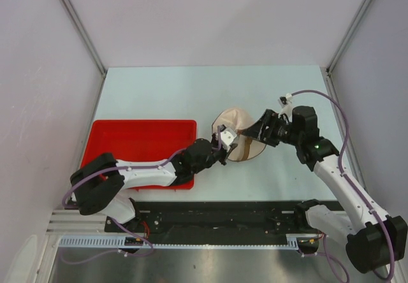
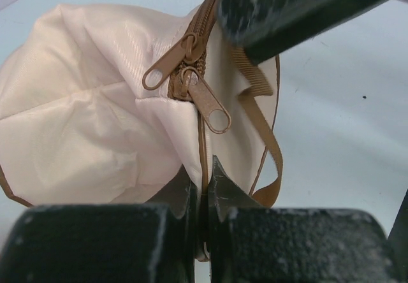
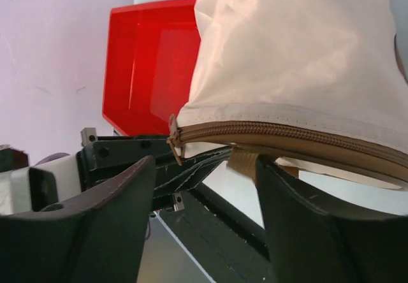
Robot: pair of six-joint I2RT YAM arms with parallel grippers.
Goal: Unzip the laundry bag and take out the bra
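Left hand [image 2: 203,184], bottom centre of the left wrist view: dark serrated fingers [image 2: 220,187] pressed together on the brown-piped edge of the laundry bag [image 2: 83,104]. Tight pinch, fabric between the tips. My read: it anchors the bag so the zip can be pulled against it.

Just above the pinch, two flat brown metal zipper pulls [image 2: 210,104] with oval eyelets sit touching, both at the same end of the zipper track [image 2: 203,25]. The zip looks fully closed. A brown webbing loop [image 2: 268,143] hangs to the right of them.

Right hand [image 3: 205,165]: jaws stand apart, one dark finger on each side of the frame, with the zip seam [image 3: 287,136] running just above the gap. It grips nothing I can see. It looks lined up to take the seam or the webbing tab, and I can't tell which.

In the top view the bag [image 1: 233,127] sits centre frame between both hands, right of the red plastic tray [image 1: 143,133], over the pale surface [image 1: 191,92]. Can't tell if it's resting or lifted.

The bag is cream with a fine weave and slight sheen, soft and puffed, creasing where it's pinched. The brown trim is stiffer.

Bra: not visible in any view. Judging by the closed zip, it's inside. Unzipping hasn't started.
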